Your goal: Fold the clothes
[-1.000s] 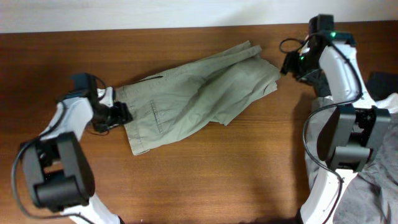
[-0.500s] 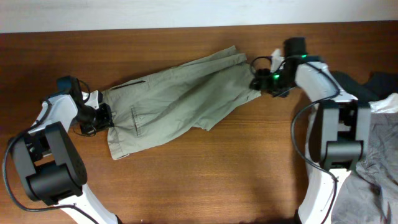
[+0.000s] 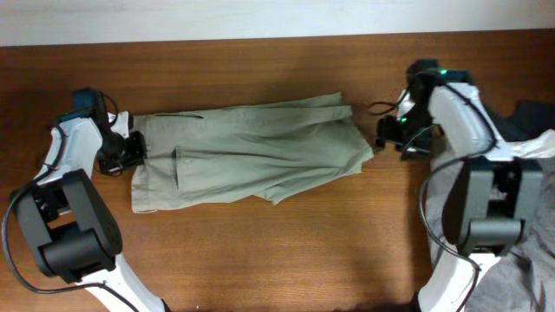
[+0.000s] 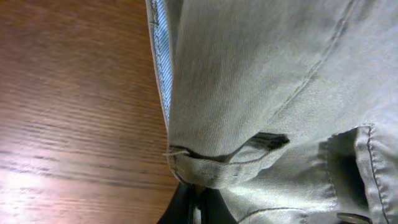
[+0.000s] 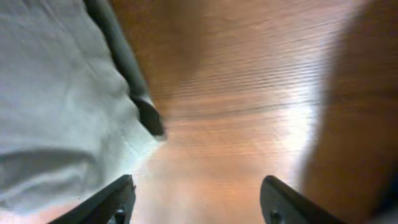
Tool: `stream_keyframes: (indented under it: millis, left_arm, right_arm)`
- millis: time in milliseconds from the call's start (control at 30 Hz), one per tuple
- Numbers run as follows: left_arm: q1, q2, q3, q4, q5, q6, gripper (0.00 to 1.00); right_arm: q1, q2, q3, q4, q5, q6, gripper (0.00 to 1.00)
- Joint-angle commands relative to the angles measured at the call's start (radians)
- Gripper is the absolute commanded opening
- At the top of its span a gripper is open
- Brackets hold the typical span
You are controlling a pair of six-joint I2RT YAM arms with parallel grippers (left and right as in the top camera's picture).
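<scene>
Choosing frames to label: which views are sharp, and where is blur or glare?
Overhead: even light, khaki shorts crisp. Left wrist: fabric weave sharp, pale glare on the table. Right wrist: soft throughout, the open right tool blurred, bright glare on the table too.

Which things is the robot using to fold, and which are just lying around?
For the job: shorts, left gripper shut on them, right gripper open beside them.
Just lying about: grey clothes, dark garment, both at the far right.
</scene>
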Motion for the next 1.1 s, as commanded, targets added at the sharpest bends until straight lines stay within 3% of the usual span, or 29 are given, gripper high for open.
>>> stream_keyframes:
  millis: [0,67,167,200,333,400,433,500,533,567,600,633,667,700,833,933,1000,1067]
  left_arm:
    - [0.008,0.011,0.016,-0.029,-0.032,0.017,0.03]
    - [0.008,0.011,0.016,-0.056,-0.033,0.017,0.13]
    - [0.008,0.011,0.016,-0.074,-0.033,0.016,0.51]
    - [0.008,0.011,0.016,-0.077,-0.032,0.016,0.57]
    - [0.008,0.011,0.016,-0.077,-0.032,0.017,0.61]
    - [0.008,0.011,0.016,-0.077,-0.032,0.016,0.61]
    - [0.008,0.011,0.016,-0.077,-0.032,0.016,0.62]
    - [0.008,0.011,0.016,-0.078,-0.032,0.016,0.62]
    - [0.008,0.011,0.016,-0.077,-0.032,0.016,0.62]
    - [0.008,0.011,0.016,-0.078,-0.032,0.016,0.62]
    - [0.008,0.011,0.016,-0.080,-0.032,0.016,0.62]
    - [0.008,0.011,0.016,-0.080,-0.032,0.017,0.62]
    - [0.008,0.011,0.016,-0.080,-0.032,0.017,0.62]
    - [0.008,0.011,0.016,-0.080,-0.033,0.017,0.62]
    - [0.008,0.011,0.019,-0.080,-0.032,0.032,0.63]
    - [0.008,0.011,0.050,-0.082,0.048,0.048,0.63]
    - [0.008,0.011,0.103,-0.096,0.077,0.048,0.63]
    - [0.008,0.011,0.176,-0.132,0.090,0.047,0.63]
  right_arm:
    - [0.002,-0.049,0.049,0.016,0.004,-0.029,0.71]
    - [0.020,-0.042,0.041,0.188,-0.192,-0.126,0.67]
    - [0.073,-0.019,0.024,0.381,-0.193,-0.116,0.68]
    - [0.100,0.006,0.023,0.442,-0.190,-0.094,0.66]
    - [0.162,0.117,0.023,0.533,-0.085,0.124,0.62]
    - [0.183,0.191,0.023,0.665,-0.216,0.175,0.62]
    - [0.189,0.212,0.023,0.723,-0.232,0.236,0.55]
    - [0.187,0.223,0.023,0.881,-0.228,0.284,0.12]
    - [0.177,0.219,0.026,1.017,-0.239,0.285,0.04]
    - [0.164,0.214,0.031,1.103,-0.277,0.286,0.06]
    - [0.150,0.210,0.040,1.151,-0.314,0.303,0.16]
    - [0.130,0.204,0.048,1.152,-0.334,0.338,0.25]
    - [0.104,0.199,0.048,1.110,-0.363,0.337,0.65]
    - [0.079,0.198,0.048,1.038,-0.373,0.325,0.69]
    - [-0.058,0.169,0.048,0.699,-0.456,0.122,0.62]
    - [-0.116,0.164,0.047,0.392,-0.455,-0.046,0.58]
    - [-0.087,0.166,0.047,0.262,-0.455,-0.185,0.51]
    - [-0.030,0.166,0.047,0.236,-0.451,-0.230,0.48]
